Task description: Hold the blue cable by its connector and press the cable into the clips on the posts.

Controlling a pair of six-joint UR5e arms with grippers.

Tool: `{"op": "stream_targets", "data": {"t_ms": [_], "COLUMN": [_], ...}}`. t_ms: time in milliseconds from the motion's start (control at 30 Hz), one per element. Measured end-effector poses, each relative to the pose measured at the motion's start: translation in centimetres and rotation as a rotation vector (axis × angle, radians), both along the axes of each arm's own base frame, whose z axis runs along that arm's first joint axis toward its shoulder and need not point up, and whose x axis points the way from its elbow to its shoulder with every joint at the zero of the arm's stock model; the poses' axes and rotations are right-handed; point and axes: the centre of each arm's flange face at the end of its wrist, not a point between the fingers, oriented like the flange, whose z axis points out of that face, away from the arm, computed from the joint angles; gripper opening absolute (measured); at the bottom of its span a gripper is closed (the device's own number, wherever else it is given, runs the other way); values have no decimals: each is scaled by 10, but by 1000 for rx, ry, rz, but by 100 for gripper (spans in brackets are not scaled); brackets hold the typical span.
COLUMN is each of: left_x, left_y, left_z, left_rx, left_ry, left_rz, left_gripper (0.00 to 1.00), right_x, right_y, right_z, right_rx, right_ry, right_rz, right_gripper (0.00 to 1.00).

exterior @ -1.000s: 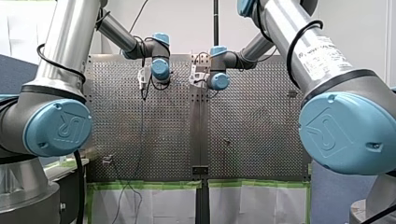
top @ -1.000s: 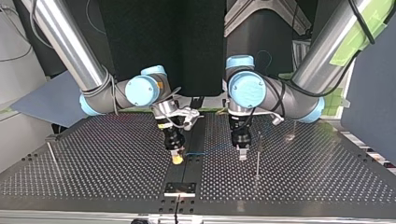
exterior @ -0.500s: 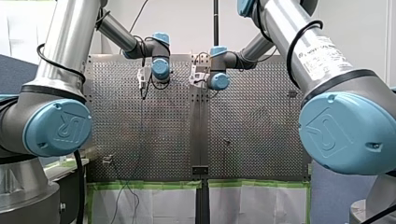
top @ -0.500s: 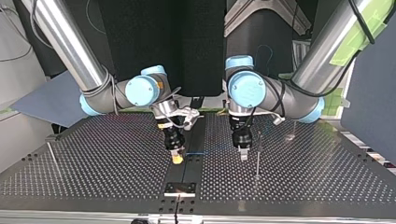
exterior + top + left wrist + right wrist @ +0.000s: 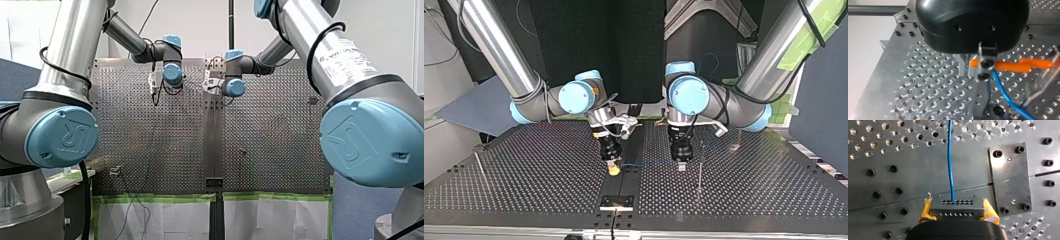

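Sitting btwn right hand (image 5: 956, 203) pads (image 5: 926, 210): connector (image 5: 956, 208)

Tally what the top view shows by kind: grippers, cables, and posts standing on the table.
Grippers: 2, the right gripper and the left gripper
Blue cable: 1
Posts: 3, counting one at the view's left and a faint one far right
Total: 6
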Motion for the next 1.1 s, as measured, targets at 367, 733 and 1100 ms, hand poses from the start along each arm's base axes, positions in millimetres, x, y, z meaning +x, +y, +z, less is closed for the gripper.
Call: {"op": "stream_targets", "data": {"t_ms": [367,733,1100], "left_x": [0,-3,-6], "left_y": [3,2,-1], "left_z": [0,-1,-1], "left_rx": [0,12,17], "left_ry": [2,13,14], "left_rz": [26,42,41], "left_gripper": [30,38,2], "right_x": [0,0,-1], "right_y": [0,-1,-1], "right_z": [0,0,0], "right_rx": [0,0,0], "right_ry": [0,0,0], "right_rz": [0,-1,-2], "right_gripper": [0,0,0]}}
